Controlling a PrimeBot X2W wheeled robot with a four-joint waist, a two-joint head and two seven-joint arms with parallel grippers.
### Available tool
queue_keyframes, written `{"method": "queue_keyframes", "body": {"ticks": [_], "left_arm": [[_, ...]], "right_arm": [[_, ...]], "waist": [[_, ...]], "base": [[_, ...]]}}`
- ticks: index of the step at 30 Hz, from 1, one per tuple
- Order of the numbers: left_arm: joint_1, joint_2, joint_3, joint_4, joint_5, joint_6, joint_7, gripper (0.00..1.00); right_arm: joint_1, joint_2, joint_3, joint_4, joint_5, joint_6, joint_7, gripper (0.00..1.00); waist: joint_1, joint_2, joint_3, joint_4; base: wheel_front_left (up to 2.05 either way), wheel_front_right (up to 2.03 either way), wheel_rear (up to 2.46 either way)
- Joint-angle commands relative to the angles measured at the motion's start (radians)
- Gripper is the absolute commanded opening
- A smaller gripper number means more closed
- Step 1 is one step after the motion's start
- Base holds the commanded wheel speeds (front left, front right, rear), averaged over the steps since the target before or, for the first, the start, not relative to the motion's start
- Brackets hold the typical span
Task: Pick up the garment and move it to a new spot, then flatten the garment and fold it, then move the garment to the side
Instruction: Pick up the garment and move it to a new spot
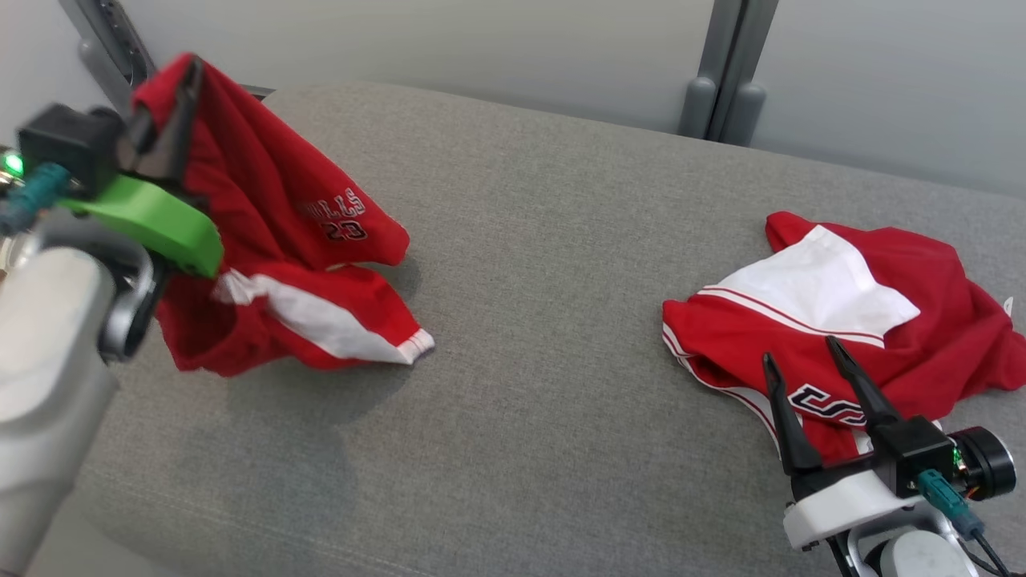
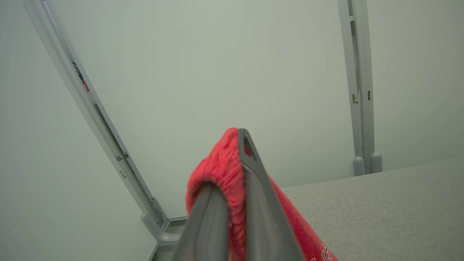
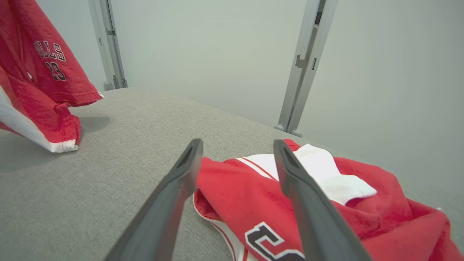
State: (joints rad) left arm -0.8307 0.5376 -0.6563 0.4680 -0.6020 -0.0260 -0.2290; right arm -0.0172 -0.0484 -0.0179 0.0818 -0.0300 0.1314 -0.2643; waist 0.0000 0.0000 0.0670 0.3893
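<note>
The left tool [image 1: 186, 84] was raised at the far left of the grey worktop [image 1: 545, 320], its two dark fingers [image 2: 253, 188] pressed together on a bunched, gathered edge of the red garment [image 1: 272, 208]. In the left wrist view the red cloth wrapped over one finger and was pinched right up near the tips.

From that pinch the red garment hung below and to the right of the left tool. Its long axis ran from the tool, at the upper left of the head view, down toward the lower right. Its top was lifted clear, while its lower folds sagged onto the worktop, where a white-trimmed hem [image 1: 413, 344] pointed toward the middle of the surface. A flap bearing dark lettering and the number 23 faced up and to the right.

The right tool [image 1: 800, 350] stood at the near right with its fingers spread apart and nothing between them, the tips over the near edge of a second red and white garment [image 1: 906, 336], which lay crumpled on the worktop well apart from the first. Whether those tips touched that cloth could not be told.
</note>
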Motion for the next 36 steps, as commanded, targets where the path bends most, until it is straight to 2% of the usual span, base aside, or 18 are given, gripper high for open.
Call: {"method": "queue_keyframes", "body": {"ticks": [1,6,11,16,22,27,35,36], "left_arm": [[-0.051,0.020,0.020,0.016,0.011,0.005,-0.006,0.00],[-0.202,0.074,0.079,0.102,0.025,0.016,-0.013,0.00],[-0.344,0.134,0.140,0.212,0.041,0.045,-0.023,0.00],[-0.398,0.161,0.172,0.328,0.048,0.070,-0.030,0.00],[-0.353,0.126,0.216,0.466,0.005,0.089,-0.037,0.00],[-0.302,0.076,0.275,0.554,-0.061,0.065,-0.037,0.00],[-0.240,0.000,0.339,0.652,-0.119,0.027,-0.037,0.00],[-0.233,-0.010,0.349,0.662,-0.129,0.017,-0.037,0.31]], "right_arm": [[-0.019,-0.004,0.007,-0.004,-0.013,-0.001,0.000,1.00],[-0.069,-0.004,0.039,-0.009,-0.055,-0.001,0.000,1.00],[-0.116,-0.004,0.060,-0.021,-0.090,-0.001,0.000,1.00],[-0.147,-0.004,0.067,-0.040,-0.122,-0.001,0.000,1.00],[-0.177,-0.005,0.060,-0.065,-0.150,-0.001,0.000,1.00],[-0.193,-0.010,0.075,-0.078,-0.160,-0.001,0.000,1.00],[-0.210,-0.023,0.076,-0.080,-0.172,-0.001,0.000,1.00],[-0.213,-0.022,0.076,-0.081,-0.174,-0.001,0.000,1.00]], "waist": [[0.0000,0.0000,0.064,-0.054],[0.0000,0.0000,0.146,-0.137],[0.0000,0.0000,0.235,-0.233],[0.0000,0.0000,0.328,-0.300],[0.0000,0.0000,0.433,-0.344],[0.0000,0.0000,0.485,-0.368],[0.0000,0.0000,0.510,-0.366],[0.0000,0.0000,0.510,-0.363]], "base": [[0.00,0.00,0.00],[0.00,0.00,0.00],[0.00,0.00,0.00],[0.00,0.00,0.00],[0.00,0.00,0.00],[0.00,0.00,0.00],[0.00,0.00,0.00],[0.00,0.00,0.00]]}}
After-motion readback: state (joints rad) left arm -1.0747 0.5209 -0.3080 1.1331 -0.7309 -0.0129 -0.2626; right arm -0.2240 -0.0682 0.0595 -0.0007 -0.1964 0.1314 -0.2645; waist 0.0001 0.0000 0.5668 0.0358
